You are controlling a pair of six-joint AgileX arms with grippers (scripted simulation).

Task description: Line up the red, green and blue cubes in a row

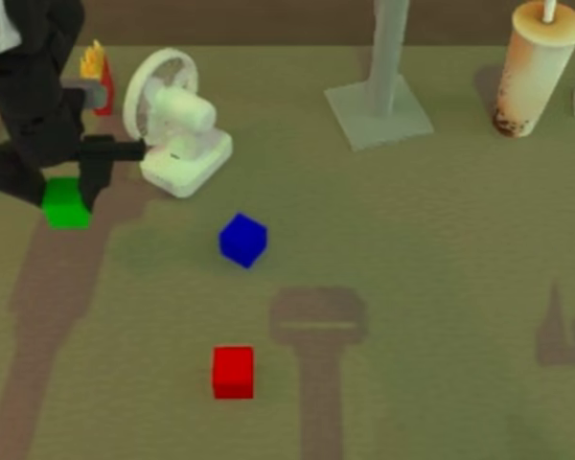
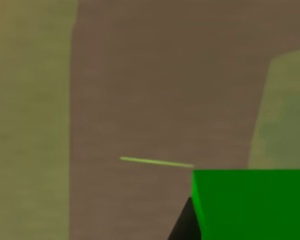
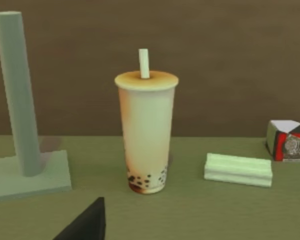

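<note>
The green cube (image 1: 66, 203) sits at the tabletop's (image 1: 431, 278) far left, pinched between the fingers of the left gripper (image 1: 65, 196), whose black arm reaches down over it from the top-left corner. The blue cube (image 1: 242, 240) lies near the middle, and the red cube (image 1: 233, 372) nearer the front edge, well apart. The right wrist view shows a bubble-tea cup (image 3: 146, 134) beside a pale green bar (image 3: 238, 169) and a dark finger (image 3: 87, 225) tip; whether the right fingers are spread, I cannot tell.
</note>
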